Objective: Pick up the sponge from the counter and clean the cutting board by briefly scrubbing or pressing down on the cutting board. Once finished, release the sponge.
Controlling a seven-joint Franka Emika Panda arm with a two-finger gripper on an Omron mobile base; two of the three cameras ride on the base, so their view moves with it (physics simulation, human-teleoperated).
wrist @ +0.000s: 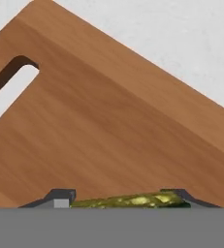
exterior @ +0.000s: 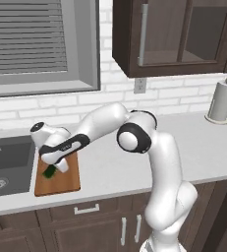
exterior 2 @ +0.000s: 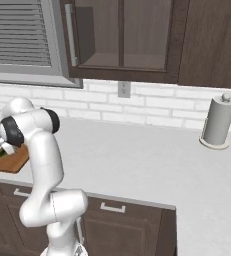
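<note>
Sponge clamped between fingers.

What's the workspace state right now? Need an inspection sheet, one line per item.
Surface: long light grey-white counter over dark brown cabinets, dark grey sink basin at its left end.
Job's things: flat reddish-brown wooden cutting board with slot handle lies beside the sink; small green-and-yellow sponge sits on or just above it, contact unclear.
Clutter: grey paper towel roll upright near the wall.
Grippers: gripper over the board, jaws shut on the sponge.
Cables: nothing seen.
Surroundings: white brick wall, wall outlet, window blinds, dark upper cabinet.
</note>
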